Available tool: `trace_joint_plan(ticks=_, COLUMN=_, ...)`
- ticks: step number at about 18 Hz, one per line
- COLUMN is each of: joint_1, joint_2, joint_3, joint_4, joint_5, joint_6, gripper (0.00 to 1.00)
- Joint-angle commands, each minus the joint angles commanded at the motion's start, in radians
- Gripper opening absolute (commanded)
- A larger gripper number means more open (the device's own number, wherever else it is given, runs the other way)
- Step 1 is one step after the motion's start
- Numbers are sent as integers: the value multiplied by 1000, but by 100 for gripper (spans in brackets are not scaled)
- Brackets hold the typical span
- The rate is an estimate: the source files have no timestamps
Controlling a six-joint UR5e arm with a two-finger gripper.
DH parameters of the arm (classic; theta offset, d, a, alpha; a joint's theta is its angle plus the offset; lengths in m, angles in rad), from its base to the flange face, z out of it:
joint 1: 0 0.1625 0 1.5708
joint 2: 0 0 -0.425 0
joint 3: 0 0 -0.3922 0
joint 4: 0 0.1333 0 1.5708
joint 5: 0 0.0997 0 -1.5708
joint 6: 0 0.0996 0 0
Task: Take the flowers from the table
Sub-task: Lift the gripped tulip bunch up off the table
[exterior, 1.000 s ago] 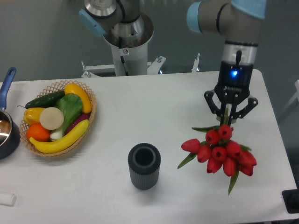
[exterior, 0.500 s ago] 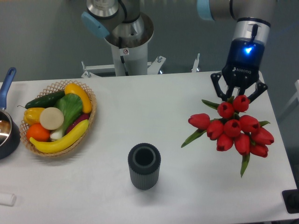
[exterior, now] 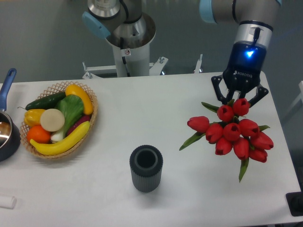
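White table (exterior: 142, 109) | flowers (exterior: 234, 135) hang below gripper (exterior: 238, 100) | fingers (exterior: 218, 92) clamp stems

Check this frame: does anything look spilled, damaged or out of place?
Nothing stands out. The gripper is closed on the flowers, whose buds hang together intact. The dark ribbed vase stands upright on the table, and the produce sits inside its basket.

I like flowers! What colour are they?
Red tulips with green leaves, in the fixed camera view.
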Motion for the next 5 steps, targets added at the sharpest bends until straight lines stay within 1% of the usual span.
trace_joint_plan(ticks=5, joint_1=0, joint_2=2, joint_3=-8, joint_4=0, joint_5=0, joint_6=-2, gripper=22)
